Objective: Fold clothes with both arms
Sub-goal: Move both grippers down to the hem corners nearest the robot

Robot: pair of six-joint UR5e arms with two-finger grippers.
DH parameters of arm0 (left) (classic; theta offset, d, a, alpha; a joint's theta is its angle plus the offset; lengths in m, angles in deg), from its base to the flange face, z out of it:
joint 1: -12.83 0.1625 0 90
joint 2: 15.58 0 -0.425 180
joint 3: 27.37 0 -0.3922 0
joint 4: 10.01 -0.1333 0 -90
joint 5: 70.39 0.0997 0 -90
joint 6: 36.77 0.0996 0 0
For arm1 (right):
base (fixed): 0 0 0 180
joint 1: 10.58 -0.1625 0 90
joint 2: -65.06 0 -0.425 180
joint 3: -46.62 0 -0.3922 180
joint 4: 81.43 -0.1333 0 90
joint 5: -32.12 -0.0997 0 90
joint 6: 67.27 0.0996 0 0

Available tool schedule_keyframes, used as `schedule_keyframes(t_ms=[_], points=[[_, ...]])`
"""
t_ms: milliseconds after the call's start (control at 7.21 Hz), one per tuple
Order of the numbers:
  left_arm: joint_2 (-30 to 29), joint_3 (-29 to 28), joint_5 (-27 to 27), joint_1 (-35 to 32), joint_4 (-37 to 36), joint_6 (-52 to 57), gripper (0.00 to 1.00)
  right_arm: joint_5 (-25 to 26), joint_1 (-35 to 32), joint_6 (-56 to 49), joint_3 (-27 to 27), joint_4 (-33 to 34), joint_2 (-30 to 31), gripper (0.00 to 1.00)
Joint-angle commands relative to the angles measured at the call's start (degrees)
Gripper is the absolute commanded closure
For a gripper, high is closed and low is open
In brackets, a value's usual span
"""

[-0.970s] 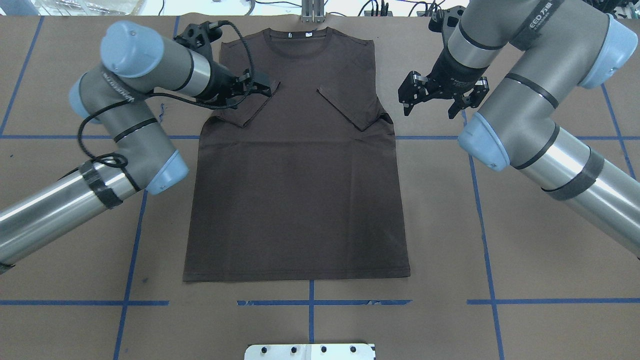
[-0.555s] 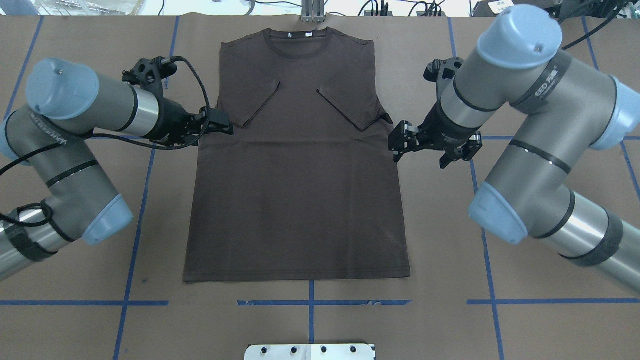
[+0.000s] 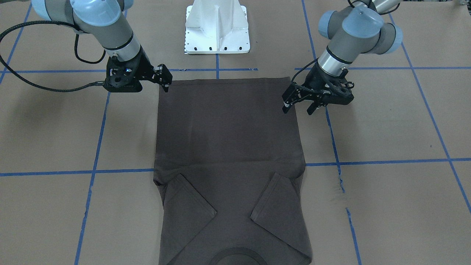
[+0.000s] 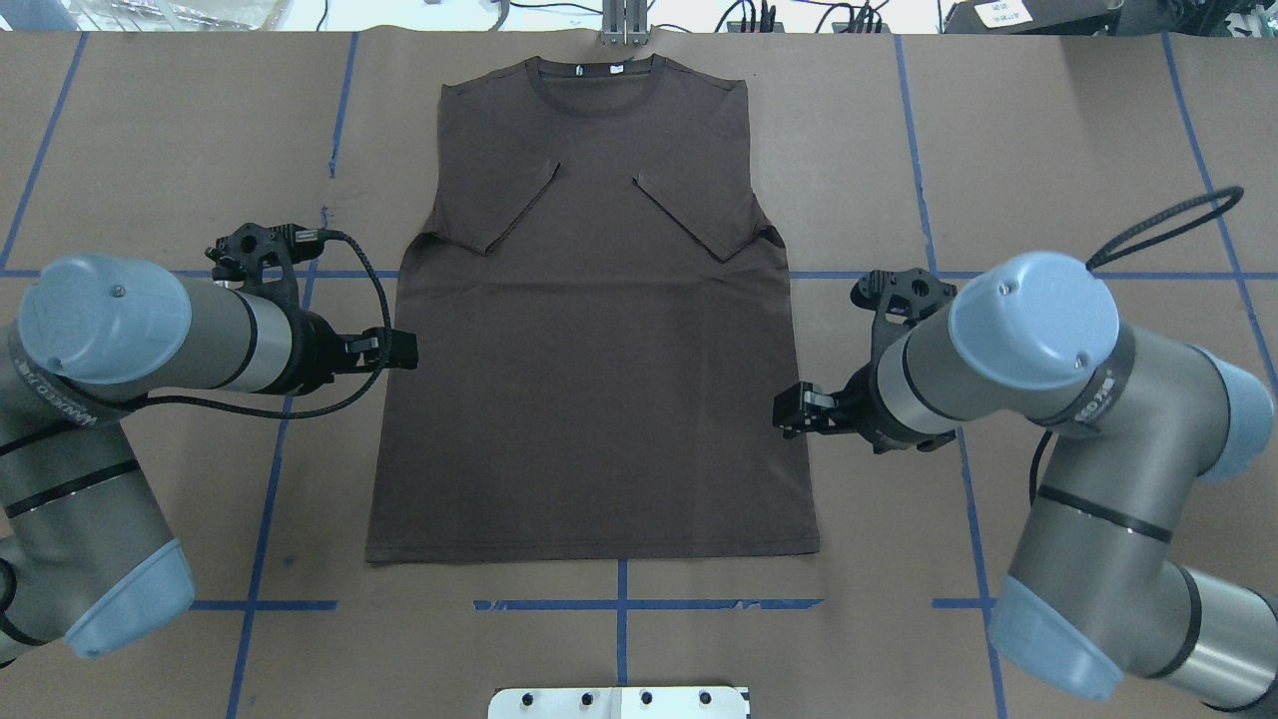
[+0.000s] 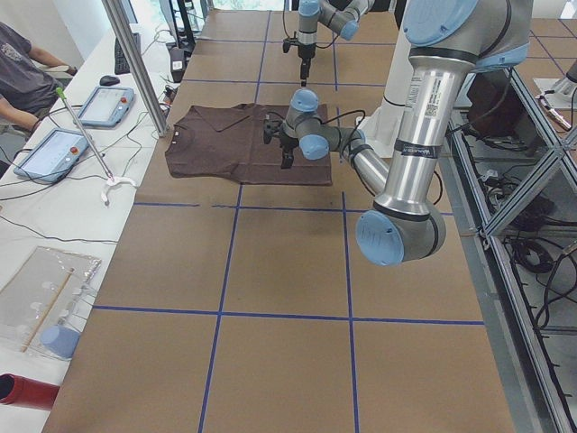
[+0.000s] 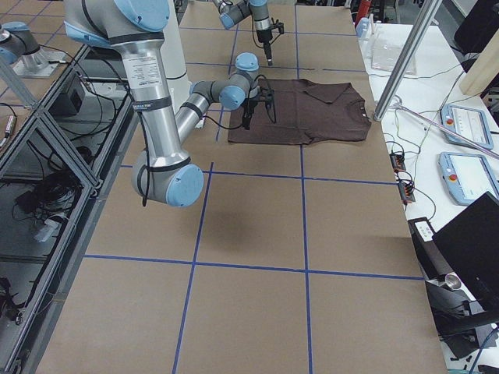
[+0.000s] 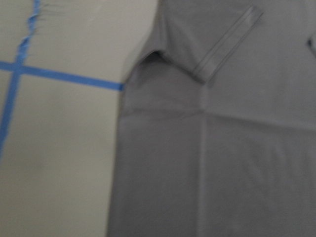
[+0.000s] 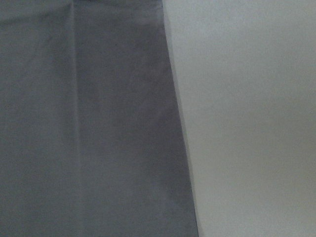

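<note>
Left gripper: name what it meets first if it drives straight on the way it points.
Probably the side edge of the T-shirt, below the folded sleeve; the left gripper tilts down toward it. It is still up in the air.

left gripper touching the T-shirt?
No. The overhead view puts the left gripper right at the T-shirt's left edge, but there is a clear gap beneath it.

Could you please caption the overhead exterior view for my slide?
Left pincer and right pincer flank the flat T-shirt, sleeves folded inward.
</note>
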Motion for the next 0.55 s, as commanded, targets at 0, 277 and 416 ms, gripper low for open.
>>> schedule_keyframes(t_ms=[0,277,416], points=[[0.1,3.1,0.7,1.0,-3.8,0.2,0.00,8.5,8.4,5.6,-0.6,-2.7,2.3,0.00],[0.0,3.2,0.6,1.0,-3.7,0.1,0.00,9.9,11.5,6.2,-4.5,-2.9,1.4,0.00],[-0.4,3.2,0.5,1.0,-3.7,0.1,0.00,9.8,11.5,6.1,-6.0,-2.9,1.4,0.00]])
